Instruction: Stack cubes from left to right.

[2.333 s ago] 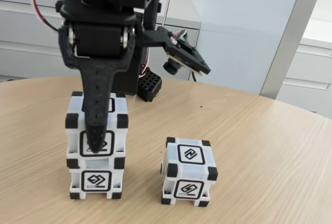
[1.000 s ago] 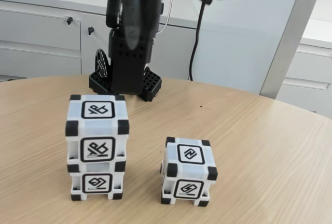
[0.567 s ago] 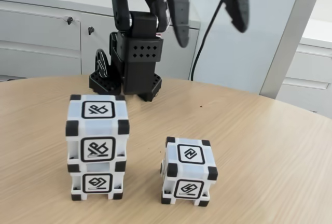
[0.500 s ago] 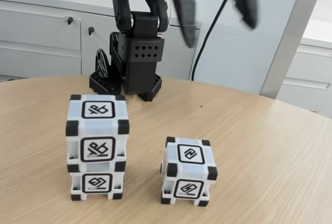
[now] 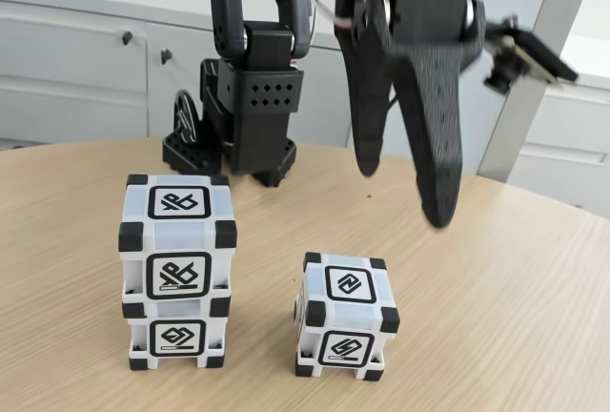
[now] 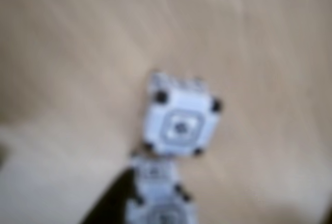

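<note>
Your cubes: two stacked at left of the fixed view, upper cube (image 5: 178,233) sitting on lower cube (image 5: 177,334), faces roughly square to the camera, edges nearly flush. Third cube (image 5: 346,315) stands alone on the table (image 5: 496,288), to the right of the stack, clear gap between, turned slightly so its front face angles a bit right. Stack's long axis is vertical; single cube has none to speak of.

Gripper (image 5: 405,193) hangs above and behind the lone cube, not touching it. Fingers point down, spread apart, nothing between them. Near finger (image 5: 434,135) reads longer than the far one. Arm base (image 5: 243,116) sits at the table's rear, behind the stack.

Wrist view is badly blurred. You can make out one cube (image 6: 180,123) from above, top glyph unreadable, and a second cube (image 6: 158,198) cut off at the bottom edge, just beside it; can't tell which cube is which there. A dark shape at lower left touches the frame edge; can't tell what it is. Glyph detail is legible in the fixed view.
</note>
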`<act>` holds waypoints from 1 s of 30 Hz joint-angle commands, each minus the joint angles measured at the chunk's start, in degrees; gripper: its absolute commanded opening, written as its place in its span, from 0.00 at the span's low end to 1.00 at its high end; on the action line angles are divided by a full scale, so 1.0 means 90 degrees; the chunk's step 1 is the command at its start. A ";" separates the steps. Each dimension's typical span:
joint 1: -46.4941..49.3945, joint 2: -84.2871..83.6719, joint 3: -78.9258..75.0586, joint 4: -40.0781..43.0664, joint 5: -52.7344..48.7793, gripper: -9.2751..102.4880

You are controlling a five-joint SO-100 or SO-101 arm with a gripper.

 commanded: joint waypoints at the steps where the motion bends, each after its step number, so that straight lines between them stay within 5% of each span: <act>1: 0.0127 -0.0283 -0.0020 -0.0303 0.0166 0.43; 30: 0.0166 -0.2432 -0.0020 -0.0635 -0.0186 0.43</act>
